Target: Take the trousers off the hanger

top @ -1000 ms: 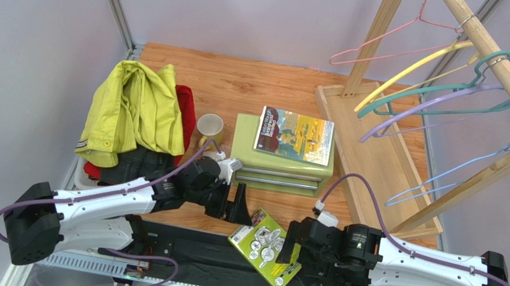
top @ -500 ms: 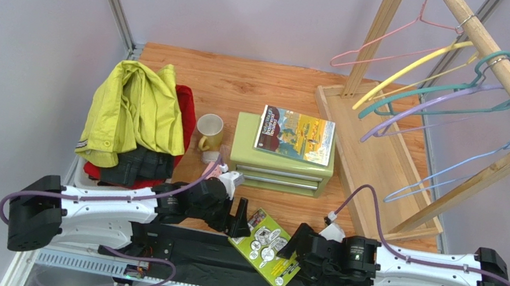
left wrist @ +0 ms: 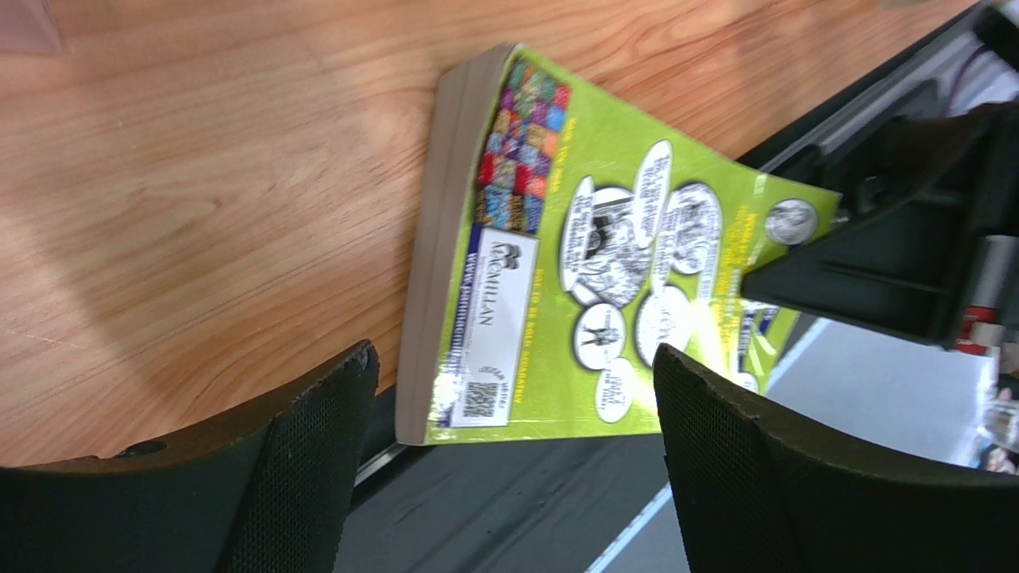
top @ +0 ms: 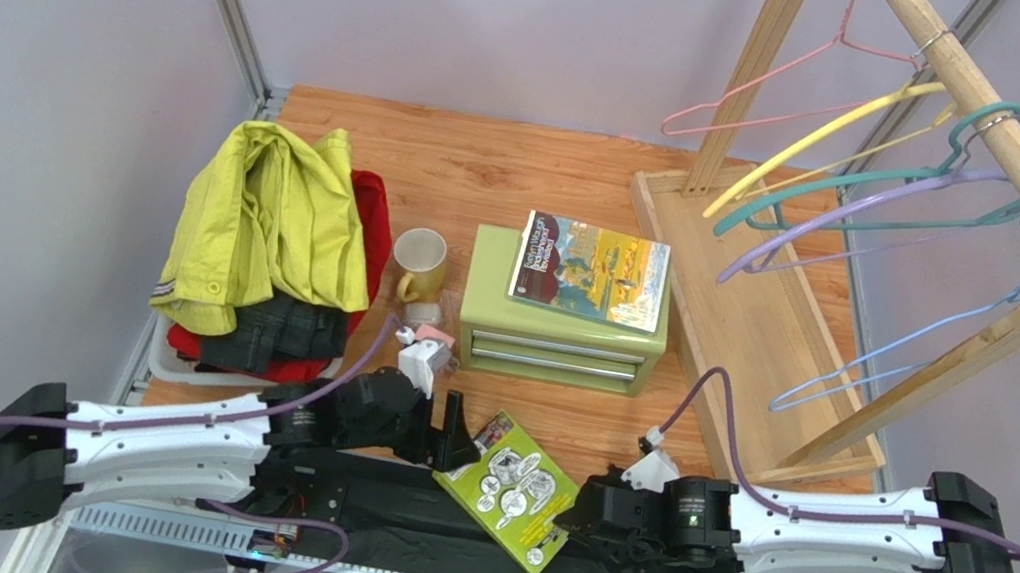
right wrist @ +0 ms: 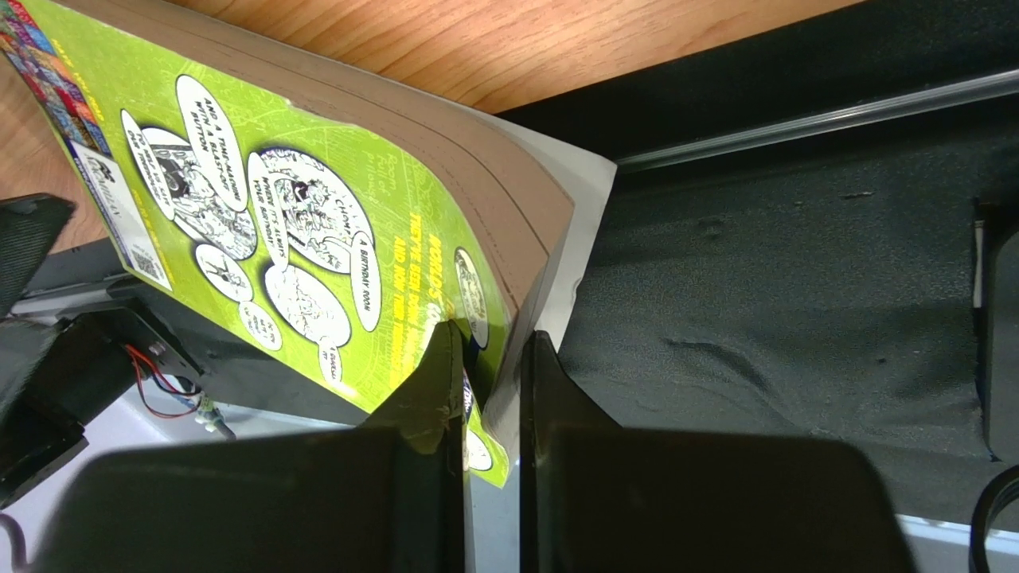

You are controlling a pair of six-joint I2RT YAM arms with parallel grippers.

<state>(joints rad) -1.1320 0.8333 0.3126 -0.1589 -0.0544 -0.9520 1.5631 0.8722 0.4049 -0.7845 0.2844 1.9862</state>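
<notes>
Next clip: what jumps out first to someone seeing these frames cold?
The right claw pinching a corner of the lime-green book at the table's near edge, the open left claw beside it. Then the trousers heaped at the left, and the bare hangers on the rack at the right.

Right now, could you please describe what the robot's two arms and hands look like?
Both arms have white links with black joints and bulky black bases. A purple cable runs along each, looping free near the wrist. The left hand and right hand are black, each with two wedge-shaped fingers faced with a fine dotted texture.
</notes>
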